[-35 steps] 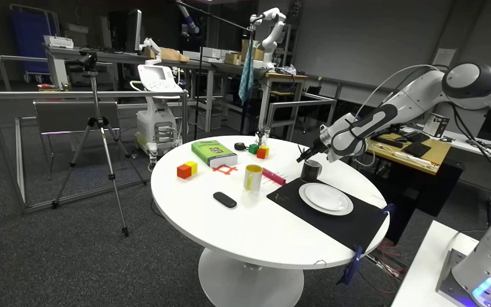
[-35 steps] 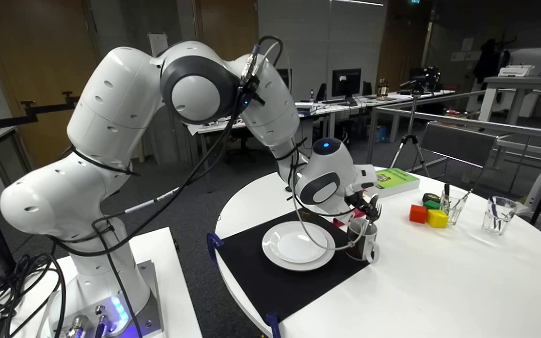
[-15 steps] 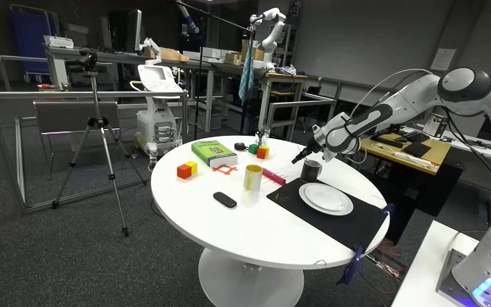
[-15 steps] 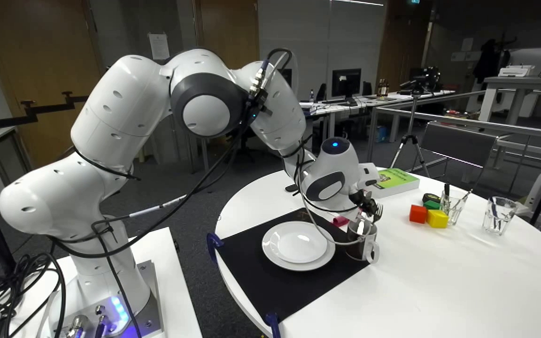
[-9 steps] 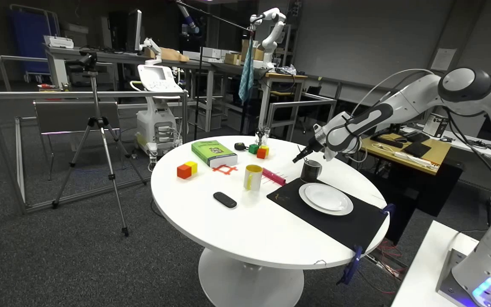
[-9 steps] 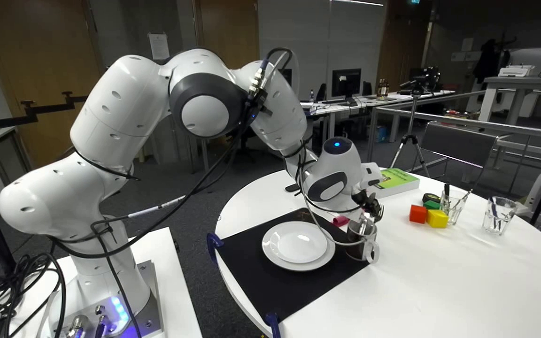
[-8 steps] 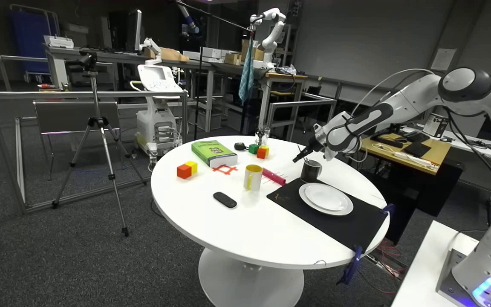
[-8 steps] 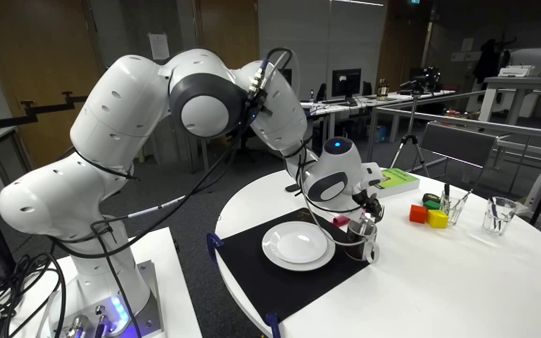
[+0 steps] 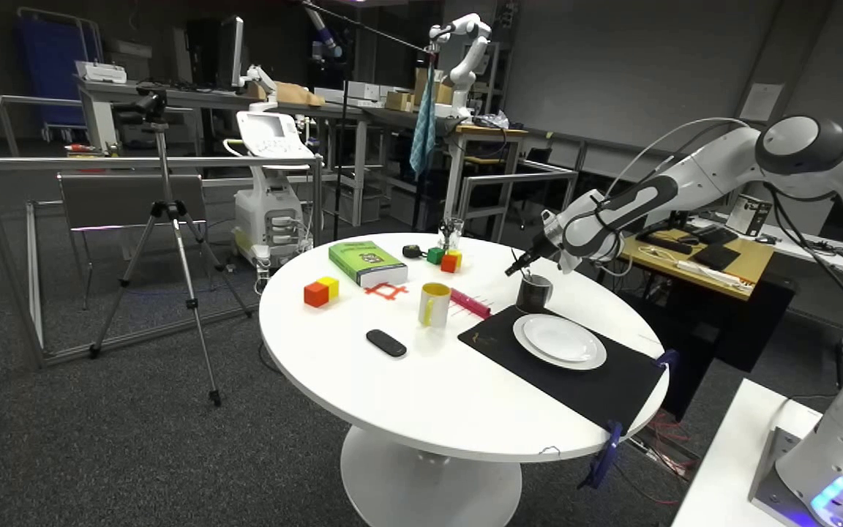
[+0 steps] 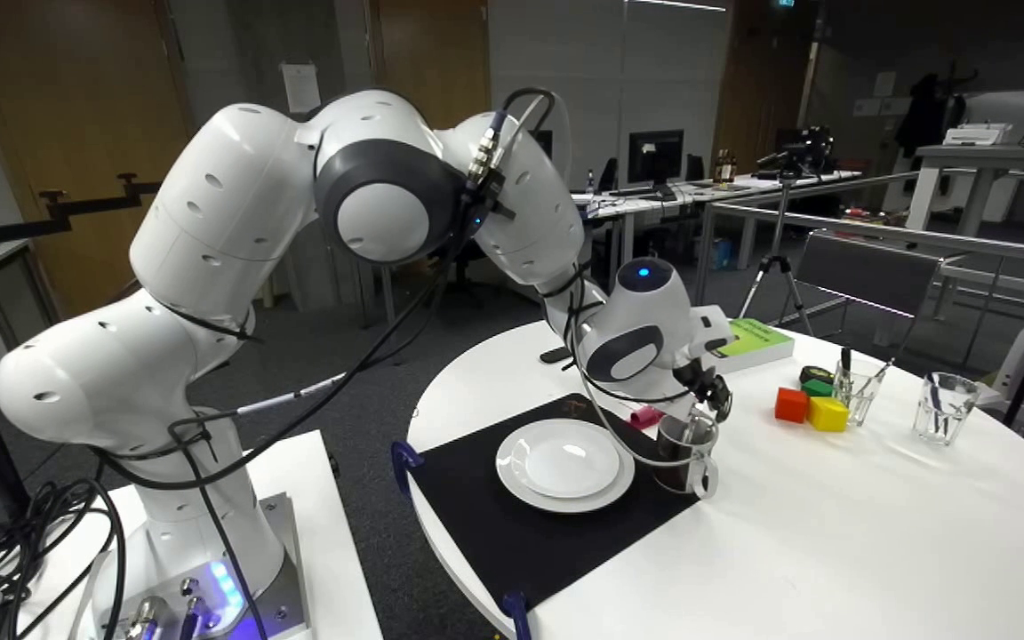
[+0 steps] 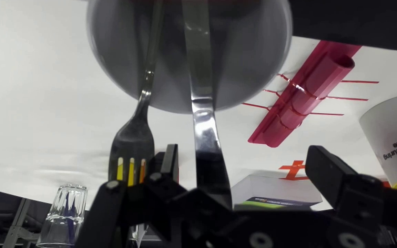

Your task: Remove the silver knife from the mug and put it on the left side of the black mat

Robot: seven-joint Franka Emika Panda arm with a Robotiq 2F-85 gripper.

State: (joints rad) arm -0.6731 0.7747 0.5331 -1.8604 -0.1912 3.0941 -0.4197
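Note:
The mug (image 9: 531, 296) stands upright at the edge of the black mat (image 9: 615, 399); both also show in the other exterior view, the mug (image 10: 674, 471) and mat (image 10: 485, 498). In the wrist view, the silver knife (image 11: 204, 127) leans out of the mug (image 11: 243, 65). A fork (image 11: 134, 137) leans out beside it. My gripper (image 11: 243, 154) is open above the mug's rim. The knife's upper end passes between the fingers, nearer the left one, with a gap visible on both sides. Its end is hidden behind the gripper body. The fork lies outside the left finger.
A white plate (image 10: 565, 467) lies on the mat beside the mug. A pink roll (image 9: 470, 303), a cream cup (image 9: 434, 307), a green book (image 9: 368, 263) and a black case (image 9: 386, 342) are on the table. Glasses (image 10: 945, 409) and blocks (image 10: 828, 414) stand farther off. Blue clamps (image 10: 403, 462) hold the mat's edge.
Over the last two seconds my gripper has shifted slightly outward past the mug, with a small movement back and up at the end. The mug, mat and plate have not moved.

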